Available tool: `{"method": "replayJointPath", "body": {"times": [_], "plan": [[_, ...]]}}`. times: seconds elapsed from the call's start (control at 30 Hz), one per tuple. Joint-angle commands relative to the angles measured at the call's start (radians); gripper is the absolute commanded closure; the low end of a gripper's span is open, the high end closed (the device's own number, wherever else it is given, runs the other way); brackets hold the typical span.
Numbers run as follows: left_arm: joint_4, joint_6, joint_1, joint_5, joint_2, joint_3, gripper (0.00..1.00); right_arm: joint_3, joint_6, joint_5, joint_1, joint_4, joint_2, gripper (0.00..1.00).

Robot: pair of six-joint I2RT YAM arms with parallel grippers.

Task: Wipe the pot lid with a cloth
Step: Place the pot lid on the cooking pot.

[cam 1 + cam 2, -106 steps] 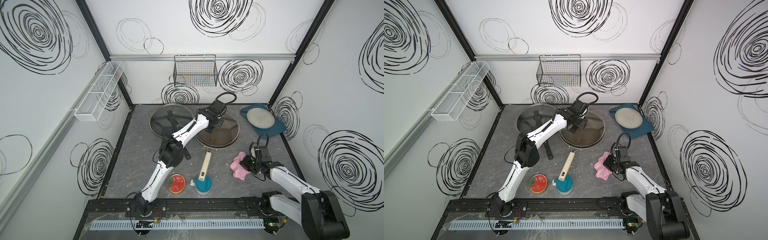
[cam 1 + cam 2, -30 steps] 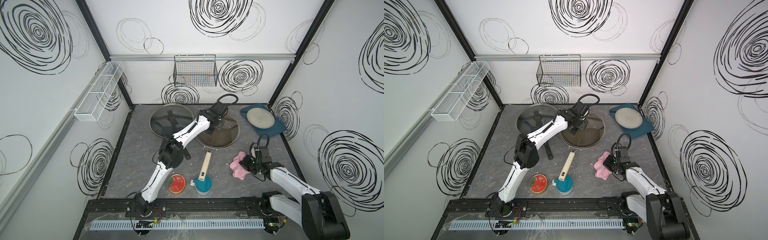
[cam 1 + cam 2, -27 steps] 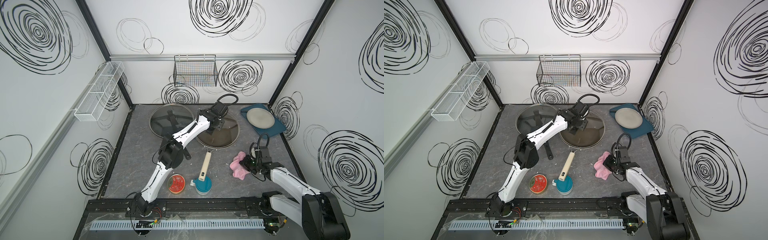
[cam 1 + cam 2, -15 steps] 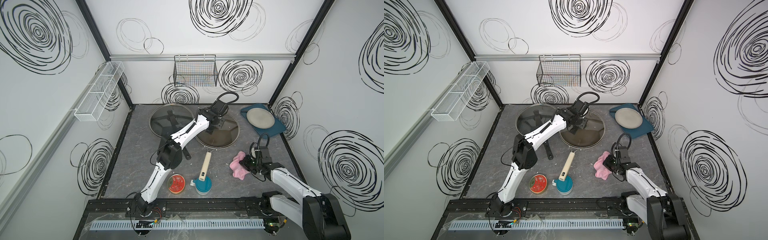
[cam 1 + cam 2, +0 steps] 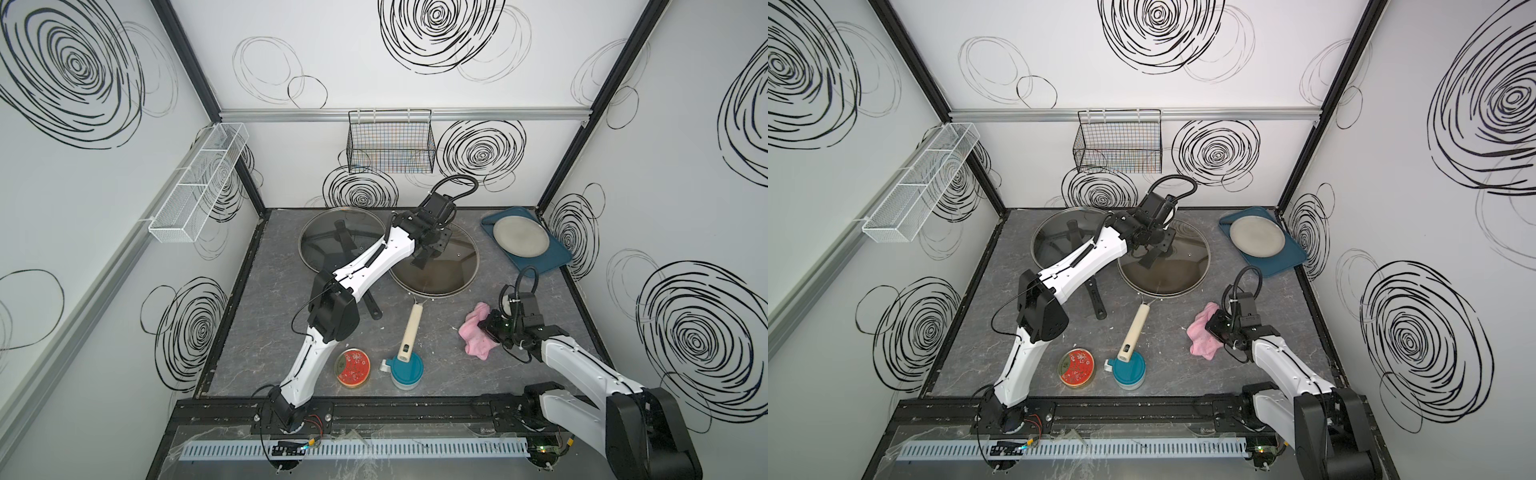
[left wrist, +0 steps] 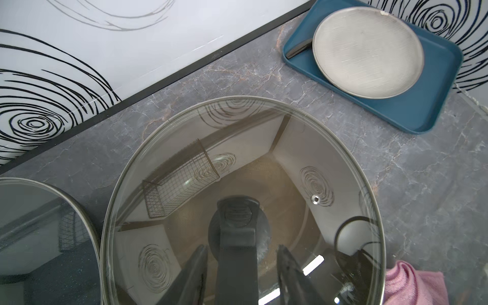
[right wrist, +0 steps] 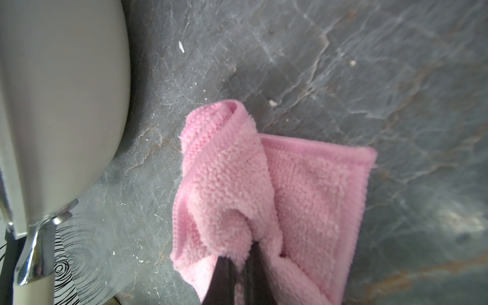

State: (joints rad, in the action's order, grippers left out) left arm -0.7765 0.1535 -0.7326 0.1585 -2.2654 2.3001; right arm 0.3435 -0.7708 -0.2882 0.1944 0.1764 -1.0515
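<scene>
Arms are reaching out in both top views. My left gripper (image 5: 430, 249) is hovering over the big round glass pot lid (image 5: 451, 274) at the back of the grey stone-look table (image 5: 270, 316), maybe to stop it sliding. My right gripper (image 5: 489, 328) is sitting nearer the front with the soft pink fuzzy cloth (image 5: 473, 336), well apart from the lid.

Left wrist view: my fingers (image 6: 194, 274) are standing apart on both sides of the lid's black handle (image 6: 237, 237), not squeezing it.

Right wrist view: my right gripper (image 7: 237, 264) is pinching a bunched fold of the cloth (image 7: 232, 179) tight, ready for carrying over to wipe.
</scene>
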Motion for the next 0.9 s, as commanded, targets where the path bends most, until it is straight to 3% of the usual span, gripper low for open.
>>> {"method": "replayJointPath", "body": {"times": [0.0,0.53,0.87], "plan": [[0.025,0.015,0.005,-0.017,0.026,-0.031,0.54,-0.014,-0.015,0.000,0.007,0.017,0.008,1.00],[0.094,0.051,0.020,-0.005,0.147,-0.150,0.57,0.025,-0.001,0.013,0.015,0.063,0.040,1.00],[0.191,0.092,0.220,0.009,0.351,-0.379,0.53,0.135,0.023,0.145,0.120,0.169,0.096,1.00]]}}
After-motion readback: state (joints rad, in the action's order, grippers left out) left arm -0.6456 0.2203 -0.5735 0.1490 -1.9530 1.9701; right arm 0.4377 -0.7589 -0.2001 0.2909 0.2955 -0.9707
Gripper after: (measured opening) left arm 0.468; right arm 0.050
